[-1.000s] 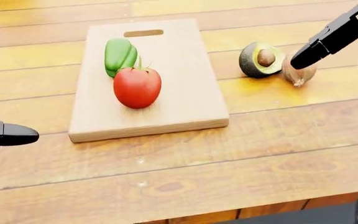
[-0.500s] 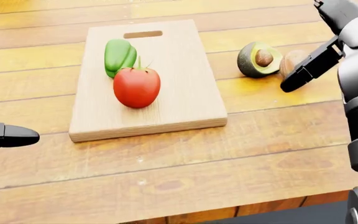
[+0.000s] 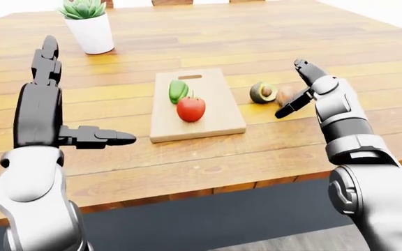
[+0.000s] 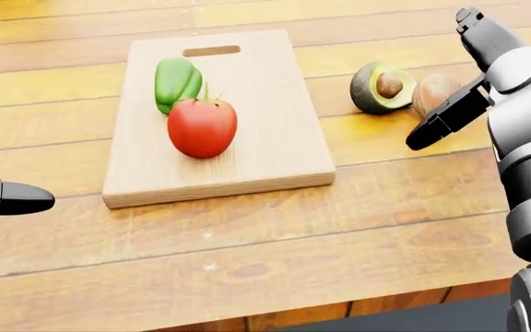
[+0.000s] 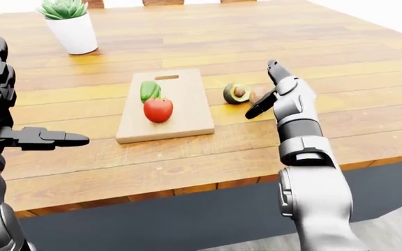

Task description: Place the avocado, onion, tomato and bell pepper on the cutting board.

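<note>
Tomato (image 4: 202, 127) and bell pepper (image 4: 177, 83) on unmarked cutting board (image 4: 266, 83)

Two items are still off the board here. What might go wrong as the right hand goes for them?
1. The avocado and onion touch, so gripping one may knock the other away.
2. The open right robot hand partly hides the onion in the head view, so aiming may be off.
3. The tomato and pepper fill the board's left half; a careless placement could roll the tomato.
</note>
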{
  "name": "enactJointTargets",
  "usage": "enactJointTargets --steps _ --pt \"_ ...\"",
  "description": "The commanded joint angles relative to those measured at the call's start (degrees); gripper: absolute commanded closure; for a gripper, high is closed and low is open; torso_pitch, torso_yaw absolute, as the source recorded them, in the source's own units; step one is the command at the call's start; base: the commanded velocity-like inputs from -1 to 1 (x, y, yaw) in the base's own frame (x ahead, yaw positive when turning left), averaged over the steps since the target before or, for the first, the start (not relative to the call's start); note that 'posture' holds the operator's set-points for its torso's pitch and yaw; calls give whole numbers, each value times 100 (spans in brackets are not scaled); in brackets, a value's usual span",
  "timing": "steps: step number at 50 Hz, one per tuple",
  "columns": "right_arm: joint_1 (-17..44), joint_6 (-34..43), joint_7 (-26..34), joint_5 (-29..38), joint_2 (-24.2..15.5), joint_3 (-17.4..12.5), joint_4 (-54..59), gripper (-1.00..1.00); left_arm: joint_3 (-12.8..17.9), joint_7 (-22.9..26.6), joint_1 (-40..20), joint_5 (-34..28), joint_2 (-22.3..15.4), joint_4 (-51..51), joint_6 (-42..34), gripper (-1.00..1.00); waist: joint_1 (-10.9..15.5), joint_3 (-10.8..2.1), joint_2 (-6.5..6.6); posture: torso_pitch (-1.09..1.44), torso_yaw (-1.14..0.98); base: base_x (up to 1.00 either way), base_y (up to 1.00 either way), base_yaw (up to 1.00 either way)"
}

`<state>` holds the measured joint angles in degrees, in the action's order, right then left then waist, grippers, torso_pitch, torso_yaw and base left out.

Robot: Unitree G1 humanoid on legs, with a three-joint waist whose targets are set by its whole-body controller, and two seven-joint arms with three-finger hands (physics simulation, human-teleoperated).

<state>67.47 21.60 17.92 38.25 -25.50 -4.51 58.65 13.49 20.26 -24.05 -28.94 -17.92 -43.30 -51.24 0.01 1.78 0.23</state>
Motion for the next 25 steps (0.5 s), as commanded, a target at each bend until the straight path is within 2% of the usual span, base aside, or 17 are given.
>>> enactJointTargets --steps 1,10,15,19,25 --pt "253 -151 -158 -18 -69 -10 -165 -100 62 -37 -133 -47 -76 -158 112 -100 3 -155 -4 0 0 0 0 0" --pt "240 -203 -268 -98 -28 30 -32 -95 100 -22 -67 -40 -78 -201 127 -100 10 -160 -1 0 0 0 0 0" --pt "232 -202 -285 -116 -24 36 -12 -79 100 -34 -72 -36 -77 -180 135 -100 14 -161 -6 0 0 0 0 0" --pt "198 -223 -272 -82 -37 62 -20 -55 98 -34 -89 -39 -86 -171 132 -100 13 -160 -9 0 0 0 0 0" --pt "191 -244 -274 -67 -25 61 -24 -39 97 -36 -84 -47 -94 -165 136 -100 11 -162 -12 0 0 0 0 0"
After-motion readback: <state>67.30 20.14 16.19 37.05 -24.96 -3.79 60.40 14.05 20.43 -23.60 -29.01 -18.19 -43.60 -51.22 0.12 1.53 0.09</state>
